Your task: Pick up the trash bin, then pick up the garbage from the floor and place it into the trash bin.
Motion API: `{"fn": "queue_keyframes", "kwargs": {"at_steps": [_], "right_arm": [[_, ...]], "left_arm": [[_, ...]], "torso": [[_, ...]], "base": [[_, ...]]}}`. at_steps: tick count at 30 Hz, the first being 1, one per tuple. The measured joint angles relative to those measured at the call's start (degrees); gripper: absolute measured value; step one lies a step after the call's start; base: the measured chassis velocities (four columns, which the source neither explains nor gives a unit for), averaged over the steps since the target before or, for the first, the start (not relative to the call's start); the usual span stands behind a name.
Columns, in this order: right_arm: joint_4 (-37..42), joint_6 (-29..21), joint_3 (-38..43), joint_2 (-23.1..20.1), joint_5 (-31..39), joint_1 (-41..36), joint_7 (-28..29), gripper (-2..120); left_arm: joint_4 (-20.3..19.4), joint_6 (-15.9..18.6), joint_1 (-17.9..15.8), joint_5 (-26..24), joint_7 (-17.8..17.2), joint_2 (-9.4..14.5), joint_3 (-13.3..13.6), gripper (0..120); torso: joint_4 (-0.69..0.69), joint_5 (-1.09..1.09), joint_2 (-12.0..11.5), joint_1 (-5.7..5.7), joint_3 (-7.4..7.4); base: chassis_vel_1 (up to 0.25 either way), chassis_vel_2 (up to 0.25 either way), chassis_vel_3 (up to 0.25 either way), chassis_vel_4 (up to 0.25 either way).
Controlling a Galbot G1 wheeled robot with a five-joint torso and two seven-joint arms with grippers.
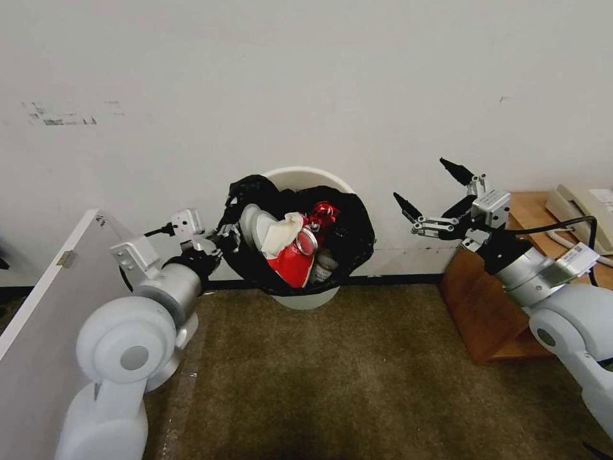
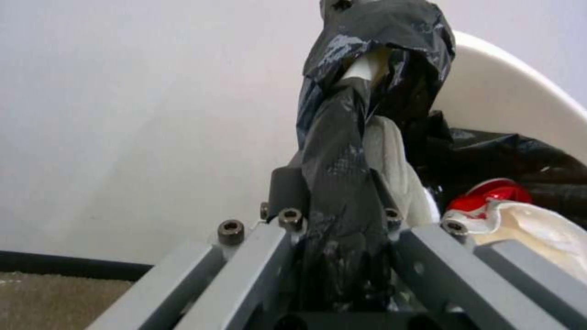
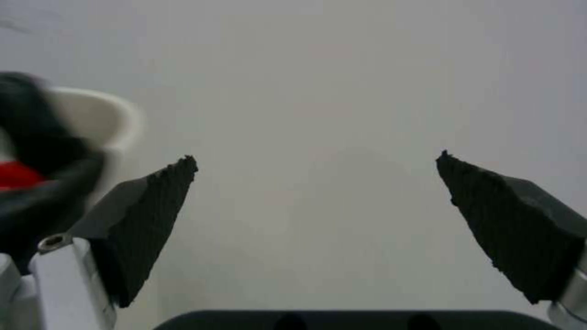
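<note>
Brown carpet is seen across the lower part of the head view, with a white panel at the lower left edge. The left arm is seen rising from the lower left, and the left gripper is found at centre-left, clenched on the black bag where it folds over the bin's rim. In the left wrist view the left gripper is shown pinched on a bunched strip of the black bag, with white rim seen at upper right. The trash bin is placed at frame centre, held up off the carpet against the wall, tilted with its mouth toward the camera. Garbage is packed inside: a white slipper, a red packet, a red can, a small bottle. The right gripper is held at centre-right, near the bin but apart from it, released, jaws spread wide with nothing between. In the right wrist view the right gripper is shown spread, and the trash bin is seen blurred at the left edge. A wooden table is seen at right, with a beige telephone on it. A white wall fills the upper frame.
</note>
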Motion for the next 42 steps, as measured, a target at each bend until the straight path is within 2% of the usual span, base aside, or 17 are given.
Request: {"fn": "queue_keyframes", "kwargs": {"at_steps": [4, 6, 7, 8, 10, 11, 13, 18, 24, 29, 36, 41, 42], "right_arm": [[0.8, -2.5, 0.1, 0.2, 0.5, -0.1, 3.3, 100], [2.8, -7.8, 0.5, 0.8, 2.6, -0.3, 10.4, 100], [2.8, -7.8, 0.5, 0.8, 2.6, -0.3, 10.4, 100], [3.5, -9.3, 0.5, 0.9, 3.4, -0.3, 13.0, 100], [5.4, -14.1, 1.6, 1.7, 5.1, -0.4, 21.5, 100], [5.4, -14.1, 1.6, 1.7, 5.1, -0.4, 21.5, 100], [6.2, -16.7, 3.9, 2.0, 5.7, -1.5, 25.7, 100], [7.5, -17.9, 7.8, 1.9, 6.6, -3.7, 29.1, 100], [8.9, -18.4, 13.2, 2.0, 5.8, -7.9, 30.2, 100], [9.6, -17.8, 16.8, 2.4, 5.5, -11.0, 29.0, 100], [8.7, -13.3, 19.7, 3.3, 4.3, -13.2, 24.1, 100], [8.0, -9.0, 21.8, 4.5, 3.4, -15.3, 20.0, 100], [7.4, -6.8, 22.6, 4.8, 3.4, -16.1, 17.8, 100]], "left_arm": [[-0.1, 0.0, 0.0, -0.1, -0.1, 0.0, -0.1, 5], [-0.1, 0.1, 0.0, -0.1, -0.1, -0.1, -0.1, 5], [-0.1, 0.1, 0.0, -0.1, -0.1, -0.1, -0.1, 5], [-0.1, 0.1, -0.1, -0.1, -0.1, -0.1, -0.1, 5], [-0.1, 0.1, -0.1, -0.1, -0.1, -0.3, 0.1, 5], [-0.1, 0.1, -0.1, -0.1, -0.1, -0.3, 0.1, 5], [-0.1, 0.1, -0.2, -0.1, -0.1, -0.4, 0.1, 5], [0.0, 0.1, -0.2, -0.1, -0.1, -0.3, 0.1, 5], [-0.1, 0.2, 0.1, -0.1, -0.1, 0.0, 0.0, 5], [-0.2, 0.2, 0.3, -0.3, 0.0, 0.1, -0.3, 5], [-0.2, 0.2, 0.4, -0.3, 0.1, 0.1, -0.3, 5], [-0.1, 0.2, 0.4, -0.4, 0.1, 0.0, -0.3, 5], [0.0, 0.2, 0.3, -0.4, 0.2, 0.1, -0.3, 5]], "torso": [[0.0, -0.01, 0.0, 0.0, 0.0], [0.0, 0.0, 0.0, 0.0, 0.0], [0.0, 0.0, 0.0, 0.0, 0.0], [0.0, -0.01, 0.0, 0.0, 0.0], [0.0, 0.0, 0.0, 0.0, 0.0], [0.0, 0.0, 0.0, 0.0, 0.0], [-0.01, 0.0, 0.0, 0.0, 0.0], [-0.01, 0.0, 0.0, 0.0, 0.0], [0.0, 0.0, 0.0, 0.0, 0.0], [-0.01, 0.0, 0.0, 0.0, 0.0], [0.0, 0.0, 0.0, 0.0, 0.0], [0.0, 0.0, 0.0, 0.0, 0.0], [0.0, 0.0, 0.0, 0.0, 0.0]], "base": [[0.0, 0.0, 0.0, 0.0], [0.0, 0.0, 0.0, 0.0], [0.0, 0.0, 0.0, 0.0], [0.0, 0.0, 0.0, 0.0], [0.0, 0.0, 0.0, 0.0], [0.0, 0.0, 0.0, 0.0], [0.0, 0.0, 0.0, 0.0], [0.0, 0.0, 0.0, 0.0], [0.0, 0.0, 0.0, 0.0], [0.0, 0.0, 0.0, 0.0], [0.0, 0.0, 0.0, 0.0], [0.0, 0.0, 0.0, 0.0], [0.0, 0.0, 0.0, 0.0]]}}
